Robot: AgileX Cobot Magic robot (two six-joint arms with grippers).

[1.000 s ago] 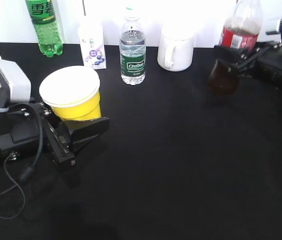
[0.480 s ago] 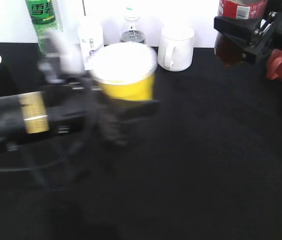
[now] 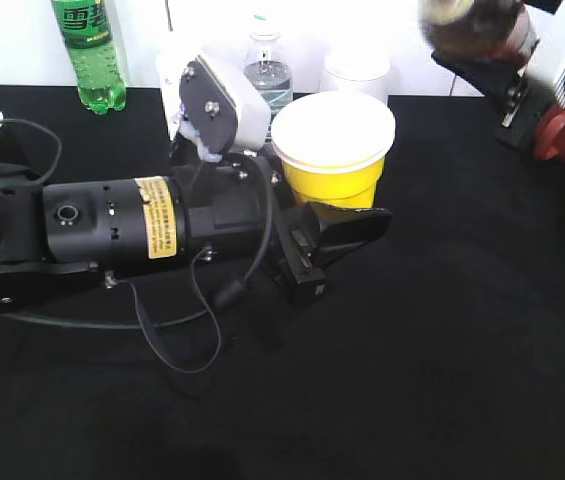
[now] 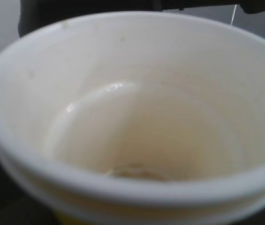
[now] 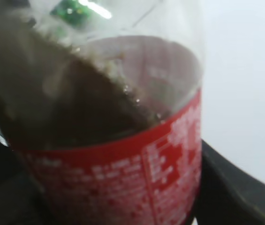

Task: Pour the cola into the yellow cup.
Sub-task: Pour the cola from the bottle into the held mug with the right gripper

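Holding the yellow cup (image 3: 333,150) upright at mid-table, L fingers (image 3: 334,232) are clamping its base; R fingers are gripping the tilted cola (image 3: 480,26), hanging up-right of the cup, not yet over the rim.

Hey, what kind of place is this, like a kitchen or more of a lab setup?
Most likely a robot test bench, not a kitchen. A table with a black cloth stands against a plain white wall, drinks such as the green soda bottle are lined up along its back edge, and the camera-fitted left arm holds the yellow cup.
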